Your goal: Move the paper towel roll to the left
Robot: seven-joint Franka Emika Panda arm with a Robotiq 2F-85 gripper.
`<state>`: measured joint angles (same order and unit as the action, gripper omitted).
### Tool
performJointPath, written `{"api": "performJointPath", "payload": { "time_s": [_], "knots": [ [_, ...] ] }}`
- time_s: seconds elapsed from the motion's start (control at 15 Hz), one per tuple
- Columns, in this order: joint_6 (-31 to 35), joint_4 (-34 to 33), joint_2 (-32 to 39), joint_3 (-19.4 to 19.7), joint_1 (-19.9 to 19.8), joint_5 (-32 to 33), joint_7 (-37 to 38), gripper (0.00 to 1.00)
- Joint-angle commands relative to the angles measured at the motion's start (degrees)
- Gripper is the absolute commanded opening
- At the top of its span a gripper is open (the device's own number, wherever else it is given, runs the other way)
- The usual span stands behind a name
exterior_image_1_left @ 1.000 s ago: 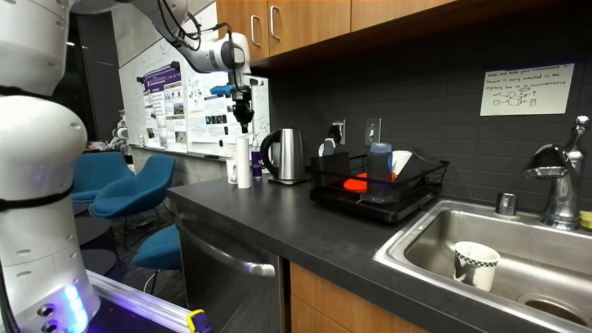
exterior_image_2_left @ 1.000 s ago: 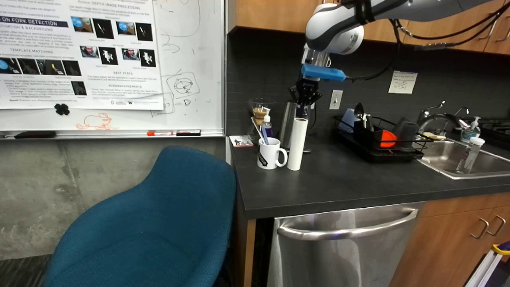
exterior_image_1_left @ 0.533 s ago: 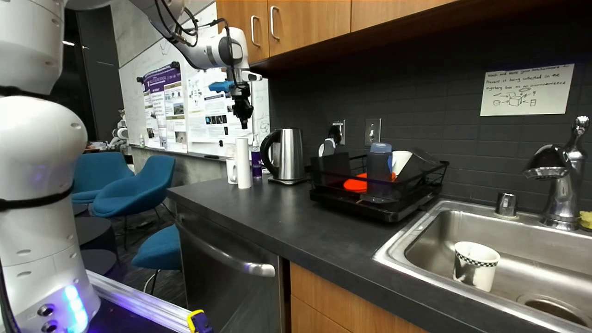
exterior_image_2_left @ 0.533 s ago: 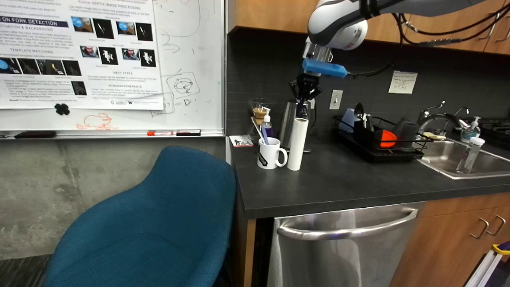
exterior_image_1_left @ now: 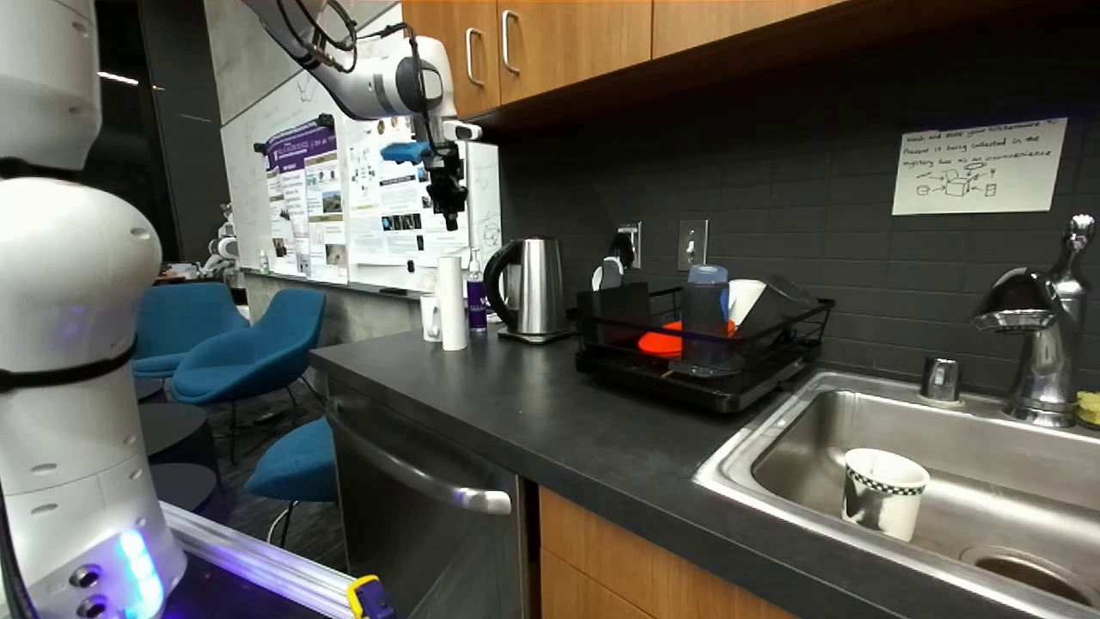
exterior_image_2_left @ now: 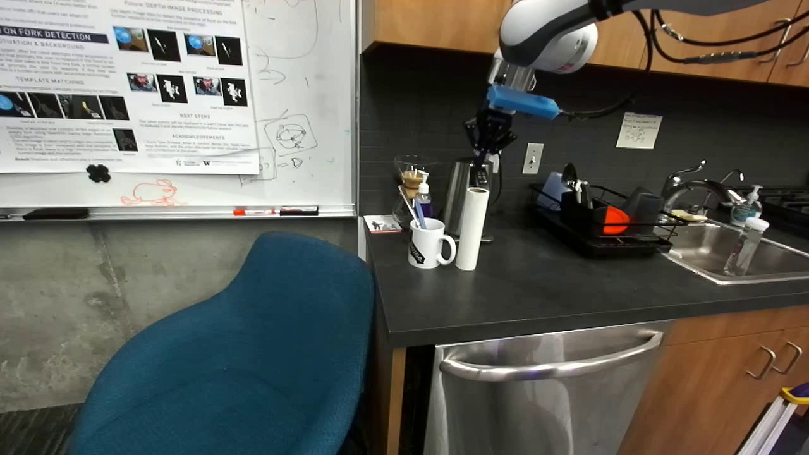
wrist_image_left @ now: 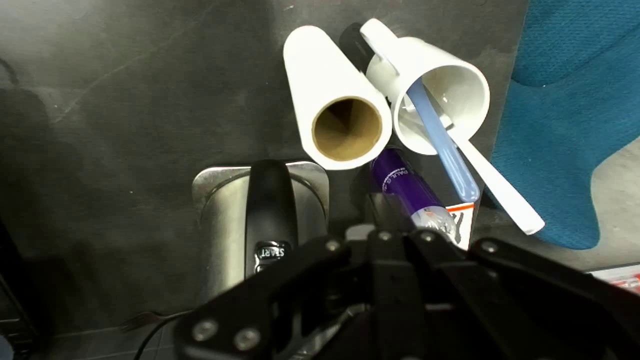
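The paper towel roll, a slim white cylinder, stands upright on the counter between a white mug and the kettle. It also shows in an exterior view, close beside the mug's handle. From above, the wrist view shows the roll with its brown cardboard core facing up. My gripper hangs above the height of the roll's top, apart from it. In the wrist view the gripper has its fingers together with nothing between them, in front of a purple bottle.
A white mug holding utensils sits beside the roll. The steel kettle and purple bottle stand close by. A black dish rack is farther along the counter, before the sink. A blue chair is beyond the counter's end.
My gripper has risen away from the top of the paper towel roll, drifting slightly sideways. The roll and the things around it have stayed put.
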<state>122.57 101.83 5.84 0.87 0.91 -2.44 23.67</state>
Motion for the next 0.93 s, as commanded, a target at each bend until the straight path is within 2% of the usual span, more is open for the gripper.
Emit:
{"api": "performJointPath", "payload": {
  "time_s": [0.0,0.2,0.27,0.33,0.47,0.87],
  "knots": [
    [2.2,5.7,-4.8,-0.3,-0.1,-1.1,-3.1,0.0],
    [3.7,9.6,-7.8,-0.3,-0.3,-0.9,-5.5,0.0],
    [4.4,11.1,-8.9,-0.2,-0.4,-0.8,-6.1,0.07],
    [4.9,12.4,-9.9,-0.1,-0.6,-0.9,-6.9,0.27],
    [5.8,15.0,-11.9,0.1,-1.0,-1.1,-8.5,0.36],
    [6.0,21.9,-17.7,0.4,-1.6,-0.8,-15.0,0.77]
  ]
}}
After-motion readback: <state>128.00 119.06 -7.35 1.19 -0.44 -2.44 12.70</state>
